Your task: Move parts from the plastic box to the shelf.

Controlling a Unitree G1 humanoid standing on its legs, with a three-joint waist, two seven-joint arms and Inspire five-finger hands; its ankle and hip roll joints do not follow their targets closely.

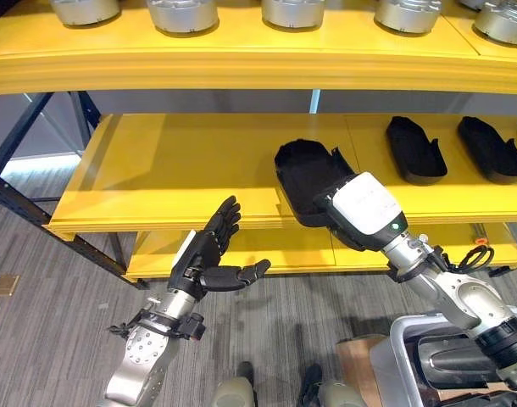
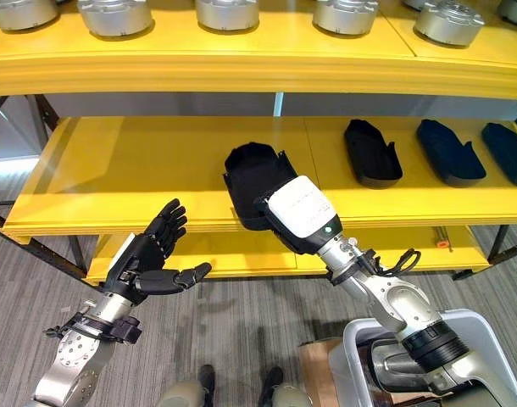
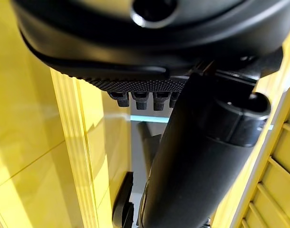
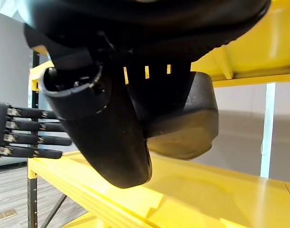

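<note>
Lower centre, the right hand clasps a black moulded part above the yellow shelf edge; set it fully on, level. Left hand spread wide, lower left.

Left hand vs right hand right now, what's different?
The left hand hangs in front of the yellow middle shelf with fingers straight and open, holding nothing. The right hand reaches over the shelf's front edge and is closed on a black moulded plastic part, which is held above that edge. The left is clear of the shelf; the right is at it. Both are dark-fingered hands on silver-grey arms.
</note>
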